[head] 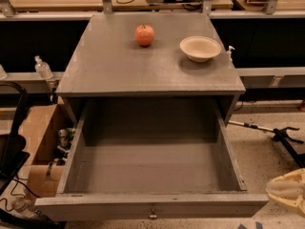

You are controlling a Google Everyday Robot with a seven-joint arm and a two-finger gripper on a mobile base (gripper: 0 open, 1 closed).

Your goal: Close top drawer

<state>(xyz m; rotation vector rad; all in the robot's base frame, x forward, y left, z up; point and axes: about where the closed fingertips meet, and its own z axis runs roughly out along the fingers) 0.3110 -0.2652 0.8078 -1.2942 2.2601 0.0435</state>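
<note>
Grey wooden cabinet top [143, 70]: flat, rectangular. One round orange-red apple [144, 35] stands on it toward the rear, left of centre. One shallow cream bowl [200, 48] sits upright to the apple's right, apart from it, near the right edge. Cream-coloured gripper [288, 191] at lower right, over the speckled floor [257, 147], apart from the cabinet top

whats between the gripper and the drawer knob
Only the right half of the front of the top drawer, in the camera view. The gripper hangs at lower right, off that front's end; the knob sits mid-front.

One open top drawer [152, 168]; one apple [144, 35]; one bowl [200, 48]; one gripper [287, 191] (lower right edge)
</note>
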